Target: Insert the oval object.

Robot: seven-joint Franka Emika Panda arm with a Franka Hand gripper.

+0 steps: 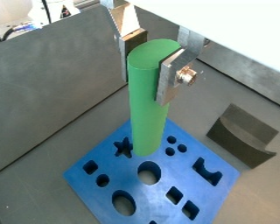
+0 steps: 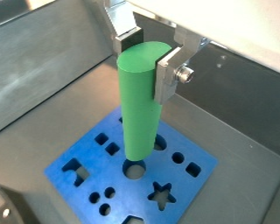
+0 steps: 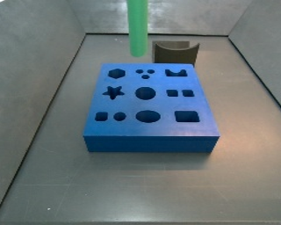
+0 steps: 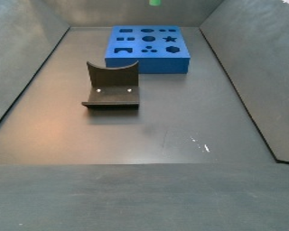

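My gripper is shut on the upper end of the oval object, a long, bright green rod that hangs upright. The flat silver fingers clamp its two sides; the same grip shows in both wrist views. The rod hovers above the blue block, its lower end over the round hole near the block's middle. In a side view the rod comes down from the top edge above the far part of the block. The gripper is out of view there.
The blue block has several cutouts, among them a star and an oval hole. The dark fixture with a curved top stands on the floor beside the block. Grey walls enclose the floor on all sides.
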